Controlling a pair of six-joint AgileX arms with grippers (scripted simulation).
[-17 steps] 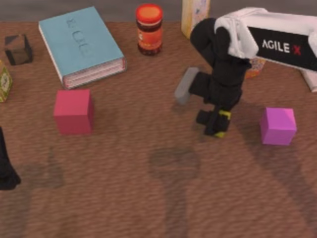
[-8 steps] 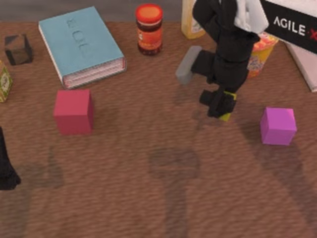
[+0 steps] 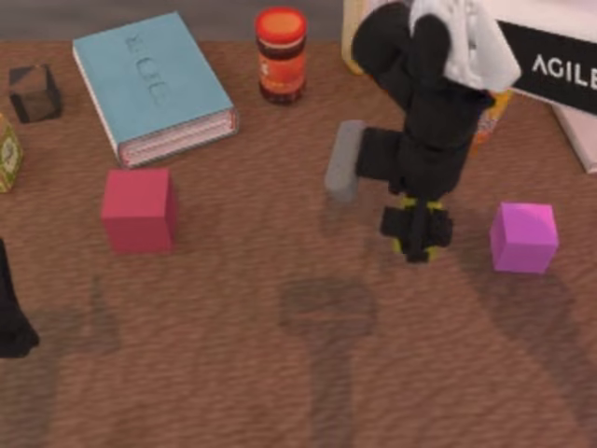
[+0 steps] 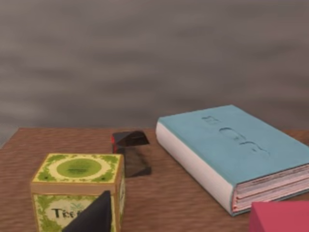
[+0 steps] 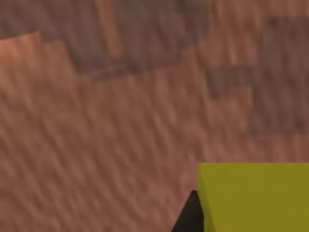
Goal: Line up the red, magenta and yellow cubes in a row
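Observation:
The red cube (image 3: 138, 209) rests at the table's left, in front of the book, and its corner (image 4: 280, 217) shows in the left wrist view. Near the right edge sits the magenta cube (image 3: 523, 237). My right gripper (image 3: 417, 229) hangs above the table just left of the magenta cube, shut on the yellow cube (image 3: 416, 254) (image 5: 256, 198). One dark fingertip (image 5: 192, 215) presses the yellow cube's side. Only slivers of yellow show past the fingers from above. My left gripper (image 3: 11, 322) is parked at the left edge, open and empty.
A blue book (image 3: 149, 84) (image 4: 231, 154), a red-lidded jar (image 3: 281, 54) and a yellow carton (image 3: 359, 33) line the back. A small dark cube (image 3: 34, 91) (image 4: 131, 152) and a green tea box (image 3: 7, 154) (image 4: 77, 193) stand at the far left. A colourful pack (image 3: 492, 117) stands behind the right arm.
The right gripper carried the yellow cube toward the back, then came forward again, turning its wrist. It now sits slightly nearer the magenta cube. The left arm and other cubes stayed put.

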